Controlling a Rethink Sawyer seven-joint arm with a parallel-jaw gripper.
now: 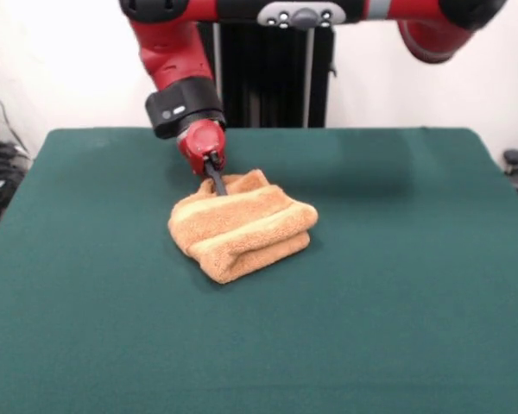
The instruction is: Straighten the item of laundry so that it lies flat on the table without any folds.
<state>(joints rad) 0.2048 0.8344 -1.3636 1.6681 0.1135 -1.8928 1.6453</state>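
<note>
Reaching down from twelve o'clock, I set my claw (217,185) on the far edge of the towel (242,226), the dark fingers running into the cloth at the top of the bundle. From this side I cannot tell whether they are spread or pinched, nor whether any cloth is caught between them: the tips are lost in the terry pile.

The towel sits near the middle of the surface (397,293), a little toward eleven o'clock of centre, with green felt open on every side. It is far from flat. It lies doubled over into a thick, rounded wad, stacked layers showing along the edge that faces six o'clock, and two paler flat bands crossing its top from nine o'clock toward three.

My arm comes in at a marked slant, and I judge the reason to be reach: the free edge I want appears to lie at the bundle's far rim, on top, where a layer could be lifted without dragging the whole wad. With so much bare surface around it, there is room to draw the cloth out in any direction.

By my reckoning the job is barely begun. One risk is catching several layers at once, which would only shift the lump instead of opening it.
</note>
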